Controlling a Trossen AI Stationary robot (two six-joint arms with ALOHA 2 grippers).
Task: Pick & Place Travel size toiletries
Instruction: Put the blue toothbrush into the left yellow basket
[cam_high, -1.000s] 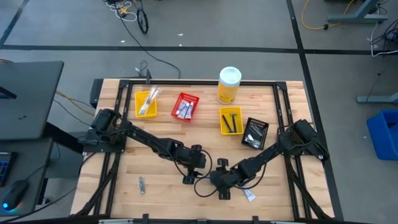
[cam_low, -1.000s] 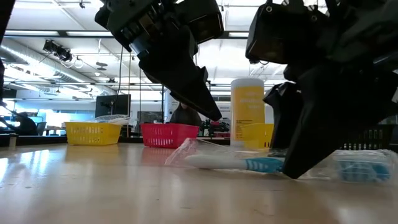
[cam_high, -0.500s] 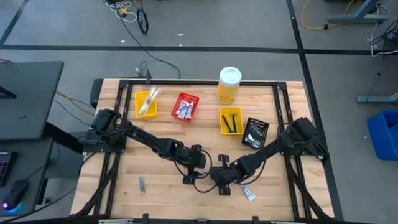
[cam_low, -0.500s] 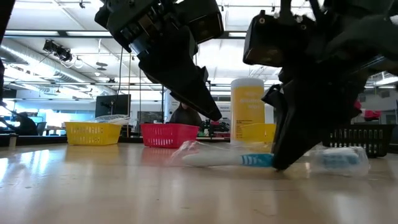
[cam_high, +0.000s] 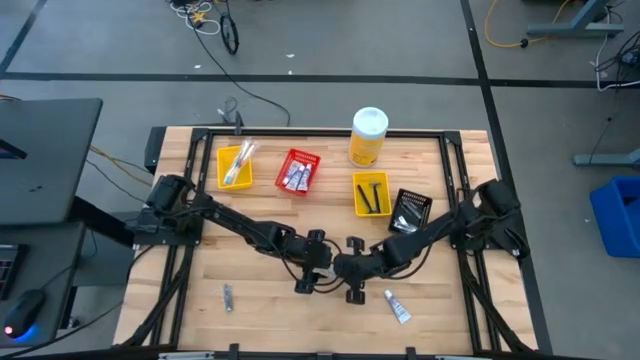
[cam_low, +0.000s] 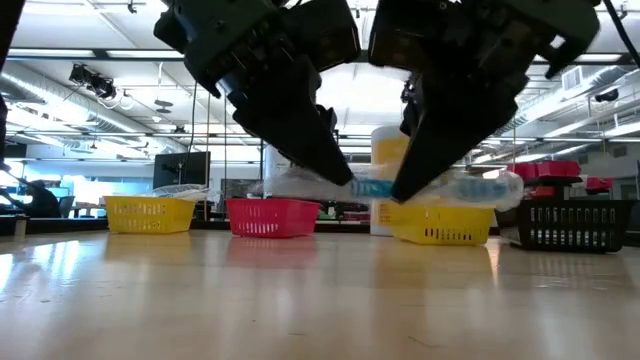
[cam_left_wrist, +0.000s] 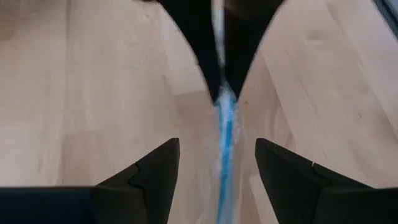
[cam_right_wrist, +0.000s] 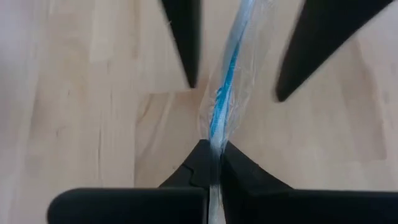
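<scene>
A wrapped toothbrush (cam_low: 400, 187) is held clear of the counter (cam_high: 260, 300) near its middle, and is judged light, slim and fairly stiff, though its clear film looks slippery and crinkly, so a hold across the handle seems safest. From the left, the left pincer (cam_left_wrist: 217, 152) hangs with its fingers spread wide on either side of the wrapper, gripping nothing; just to its right, the right pincer (cam_right_wrist: 211, 149) is closed tight on the toothbrush. Along the far side, a yellow bin (cam_high: 235, 166) is seen with pale brushes in it, a red bin (cam_high: 298, 171) with small tubes, a second yellow bin (cam_high: 371, 194) with dark razors, and a black bin (cam_high: 409, 213) with white packets (a big yellow bottle (cam_high: 368, 137) stands behind them). A small tube (cam_high: 398, 309) lies loose near the front edge.
</scene>
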